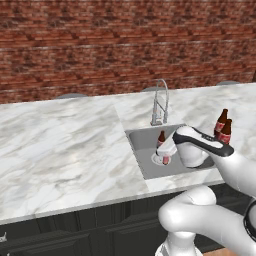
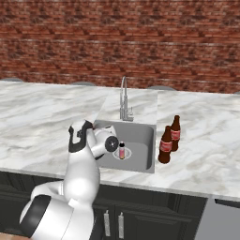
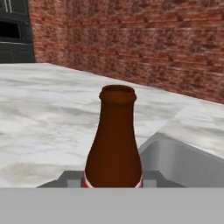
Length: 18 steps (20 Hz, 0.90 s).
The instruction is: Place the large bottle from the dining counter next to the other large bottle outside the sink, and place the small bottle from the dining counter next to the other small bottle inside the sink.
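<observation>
My gripper [image 1: 162, 149] reaches into the sink [image 1: 140, 145] and is shut on the small bottle [image 1: 161, 137], whose brown neck sticks up above the hand. In the hand view that small bottle [image 3: 113, 140] stands upright right in front, with its red label at my gripper [image 3: 113, 181]. The other small bottle [image 2: 122, 151] stands on the drain close beside it, and its base [image 1: 165, 160] shows under my hand. Two large bottles [image 2: 165, 145] [image 2: 175, 133] stand side by side on the counter just right of the sink [image 2: 140, 136]. The dining counter is out of view.
A chrome gooseneck tap [image 1: 161, 102] rises at the sink's back edge. The marble counter [image 1: 65, 145] stretches wide to the left, with a brick wall [image 1: 125, 45] behind it. Black cabinets [image 2: 140, 215] run below the front edge.
</observation>
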Tool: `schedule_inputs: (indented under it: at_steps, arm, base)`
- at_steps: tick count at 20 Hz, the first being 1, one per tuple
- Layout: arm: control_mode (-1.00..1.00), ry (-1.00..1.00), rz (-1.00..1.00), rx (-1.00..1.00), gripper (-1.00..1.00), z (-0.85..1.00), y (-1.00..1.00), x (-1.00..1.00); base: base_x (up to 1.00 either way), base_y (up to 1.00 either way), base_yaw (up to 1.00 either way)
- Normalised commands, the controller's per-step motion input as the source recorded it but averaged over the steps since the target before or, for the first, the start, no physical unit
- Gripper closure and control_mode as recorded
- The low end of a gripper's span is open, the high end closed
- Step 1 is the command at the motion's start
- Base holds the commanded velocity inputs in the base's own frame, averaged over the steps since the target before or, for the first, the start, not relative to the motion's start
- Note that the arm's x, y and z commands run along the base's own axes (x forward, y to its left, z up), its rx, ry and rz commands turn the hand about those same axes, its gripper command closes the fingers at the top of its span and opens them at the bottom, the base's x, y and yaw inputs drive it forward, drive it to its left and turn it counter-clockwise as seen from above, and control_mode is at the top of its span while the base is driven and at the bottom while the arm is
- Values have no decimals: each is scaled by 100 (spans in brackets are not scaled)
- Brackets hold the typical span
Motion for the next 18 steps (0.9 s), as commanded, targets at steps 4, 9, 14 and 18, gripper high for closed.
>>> schedule_inputs:
  at_steps: [4,9,14,18]
  arm:
    - [-100,0,5,0,100,-21,0,0]
    - [-100,0,5,0,100,-36,0,3]
    - [-100,0,5,0,100,-33,0,6]
    - [-100,0,5,0,100,-27,0,10]
  base:
    - [0,0,0]
    - [0,0,0]
    - [0,0,0]
    - [0,0,0]
